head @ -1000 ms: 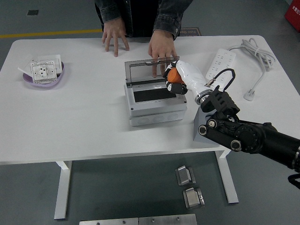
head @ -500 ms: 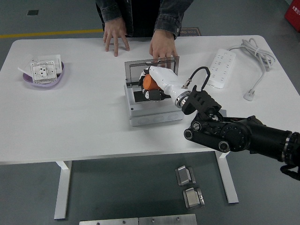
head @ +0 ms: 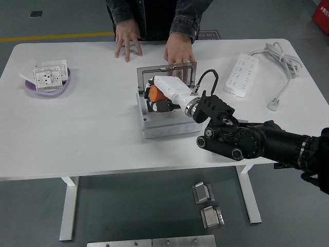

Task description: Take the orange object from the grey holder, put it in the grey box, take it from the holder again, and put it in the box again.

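Orange object [head: 154, 93]: centre of frame, pinched in the curled fingers of the right robot hand [head: 163, 95], now over the open interior of the grey box [head: 167, 114].

Change against a second ago: carried leftward from a spot beside the box's right edge to a position above its dark inner panel, left of centre. Black arm swung in with it, now stretched from lower right of frame towards centre.

Robot hand state: closed around the orange object; no release visible. Contact between object and box floor: cannot tell, hidden by the fingers.

Grey box: on the white table [head: 92, 128], centre of frame, clear lid [head: 165, 74] raised upright at its far side. Person's hand [head: 178, 53] resting at the lid's top edge, apparently steadying it; other hand [head: 127, 42] flat on the table, upper centre.

Grey holder: at right of the box a second ago, now hidden behind the arm.

Left robot hand: not seen.

Meaning for task: transfer nearly complete; judged to be the lowering-and-release step of a placement. Which of the two placements: cannot tell.

Other items: purple dish [head: 47, 85] upper left; power strip [head: 240, 75] upper right.
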You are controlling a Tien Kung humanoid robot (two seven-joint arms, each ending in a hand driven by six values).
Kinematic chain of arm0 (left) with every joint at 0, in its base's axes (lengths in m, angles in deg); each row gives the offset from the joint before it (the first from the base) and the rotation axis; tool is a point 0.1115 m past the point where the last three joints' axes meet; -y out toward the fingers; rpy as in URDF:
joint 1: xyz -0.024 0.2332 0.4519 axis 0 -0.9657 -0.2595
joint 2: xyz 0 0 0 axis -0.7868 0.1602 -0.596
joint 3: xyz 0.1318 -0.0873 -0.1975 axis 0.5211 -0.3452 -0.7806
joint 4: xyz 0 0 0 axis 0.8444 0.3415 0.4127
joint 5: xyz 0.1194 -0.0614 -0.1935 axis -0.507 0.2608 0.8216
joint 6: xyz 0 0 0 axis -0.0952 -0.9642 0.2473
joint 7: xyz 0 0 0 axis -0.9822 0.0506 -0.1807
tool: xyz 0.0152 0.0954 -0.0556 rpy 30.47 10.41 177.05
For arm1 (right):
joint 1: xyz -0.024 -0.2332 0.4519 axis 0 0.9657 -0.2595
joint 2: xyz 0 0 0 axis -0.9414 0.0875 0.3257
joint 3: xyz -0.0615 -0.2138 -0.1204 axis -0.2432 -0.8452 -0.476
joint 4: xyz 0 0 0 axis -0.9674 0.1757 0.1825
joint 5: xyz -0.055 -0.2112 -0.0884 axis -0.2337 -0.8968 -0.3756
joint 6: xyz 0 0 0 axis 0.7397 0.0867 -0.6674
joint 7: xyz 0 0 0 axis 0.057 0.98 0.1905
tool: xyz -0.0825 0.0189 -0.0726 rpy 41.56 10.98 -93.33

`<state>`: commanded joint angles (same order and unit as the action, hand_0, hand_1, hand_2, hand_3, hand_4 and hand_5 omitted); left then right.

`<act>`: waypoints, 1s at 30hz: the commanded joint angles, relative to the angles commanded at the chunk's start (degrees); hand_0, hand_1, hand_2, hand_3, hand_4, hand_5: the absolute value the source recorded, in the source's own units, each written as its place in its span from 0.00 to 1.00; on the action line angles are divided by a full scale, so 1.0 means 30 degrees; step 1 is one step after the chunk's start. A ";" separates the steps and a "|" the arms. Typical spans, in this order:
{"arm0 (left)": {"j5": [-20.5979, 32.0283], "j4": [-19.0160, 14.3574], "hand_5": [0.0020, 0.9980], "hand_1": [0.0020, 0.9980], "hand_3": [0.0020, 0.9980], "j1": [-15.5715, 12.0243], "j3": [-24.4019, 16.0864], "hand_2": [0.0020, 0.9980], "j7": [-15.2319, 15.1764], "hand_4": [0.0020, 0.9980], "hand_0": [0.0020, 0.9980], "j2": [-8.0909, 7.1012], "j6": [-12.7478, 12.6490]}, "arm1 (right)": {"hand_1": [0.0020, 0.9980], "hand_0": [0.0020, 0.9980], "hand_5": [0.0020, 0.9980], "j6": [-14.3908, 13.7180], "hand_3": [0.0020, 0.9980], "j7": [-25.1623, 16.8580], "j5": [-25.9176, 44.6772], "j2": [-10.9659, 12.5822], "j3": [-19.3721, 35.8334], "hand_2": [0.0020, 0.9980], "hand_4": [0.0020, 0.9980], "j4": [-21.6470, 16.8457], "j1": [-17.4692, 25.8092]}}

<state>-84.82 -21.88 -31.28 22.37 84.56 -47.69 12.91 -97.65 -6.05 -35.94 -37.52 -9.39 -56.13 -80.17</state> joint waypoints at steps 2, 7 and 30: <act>-0.0006 0.0003 0.45 0.66 0.65 0.0012 0.0006 0.61 -0.0001 0.63 0.66 0.0009 -0.0001 | 0.08 0.00 0.04 0.0456 0.34 -0.0170 -0.0106 -0.0015 -0.0010 0.30 0.07 0.0129 -0.0033; -0.0022 0.0000 0.45 0.66 0.65 0.0030 0.0016 0.61 -0.0005 0.63 0.66 0.0037 0.0003 | 0.27 0.20 0.28 0.0826 0.66 -0.0362 -0.0577 -0.0063 0.0010 0.54 0.06 0.0248 -0.0109; -0.0255 -0.0051 0.45 0.66 0.65 0.0118 -0.0157 0.61 -0.0003 0.63 0.66 0.0092 0.0012 | 0.74 0.85 0.13 0.0383 0.98 -0.0984 -0.0689 0.0120 -0.0019 0.76 0.69 0.0422 -0.0016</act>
<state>-85.58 -22.03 -30.92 21.90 84.56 -47.42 12.94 -96.50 -9.00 -38.01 -37.16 -9.45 -54.87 -80.22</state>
